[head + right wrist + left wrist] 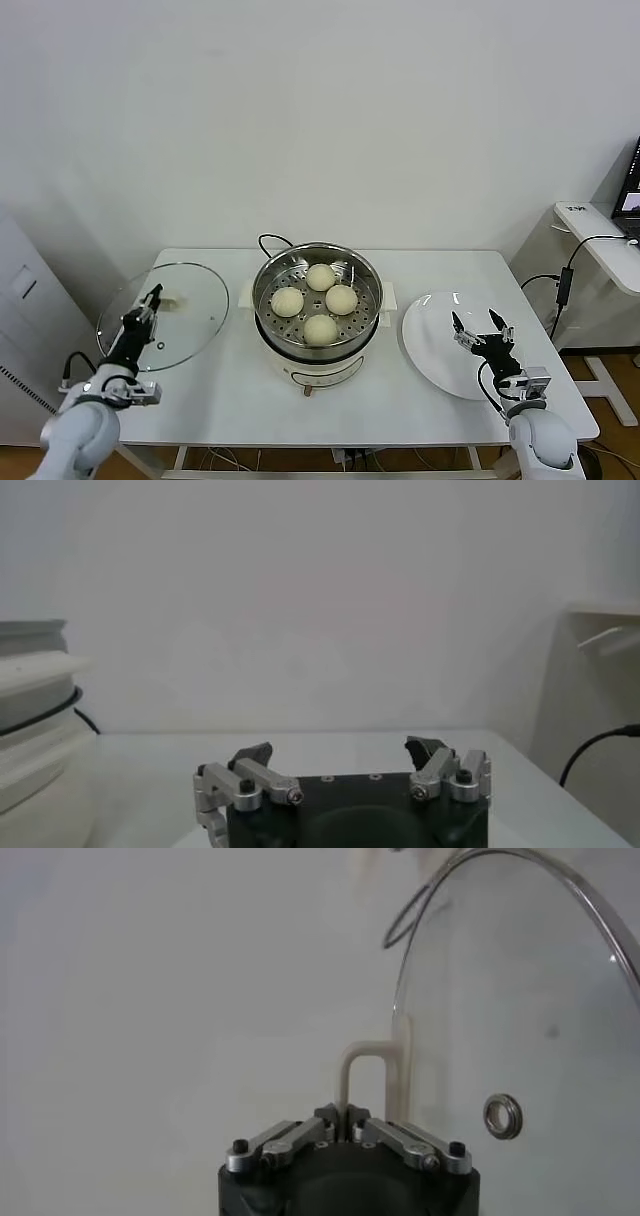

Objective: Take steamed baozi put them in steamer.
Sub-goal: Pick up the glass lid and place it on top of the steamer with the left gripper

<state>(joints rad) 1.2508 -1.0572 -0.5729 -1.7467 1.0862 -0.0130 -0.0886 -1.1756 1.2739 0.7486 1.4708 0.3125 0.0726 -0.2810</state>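
Note:
Several cream-white baozi (pixel 320 277) lie in the shiny steamer (pixel 266 272) on its white pot base at the table's middle. At the table's left side, my left gripper (pixel 153 297) is shut on the cream handle (pixel 366 1054) of the glass lid (pixel 190 325). The left wrist view shows the gripper (pixel 343 1116) pinching one leg of that handle, with the glass lid (pixel 520 1018) beside it. My right gripper (pixel 478 326) hangs open over the white plate (pixel 430 345), nothing between its fingers. The right wrist view shows this gripper (pixel 340 752) with its jaws wide apart.
A black cable (pixel 272 240) loops behind the steamer. The pot base (pixel 35 740) shows at the side of the right wrist view. A white side table (pixel 605 235) with cables stands off to the right. White wall lies behind the table.

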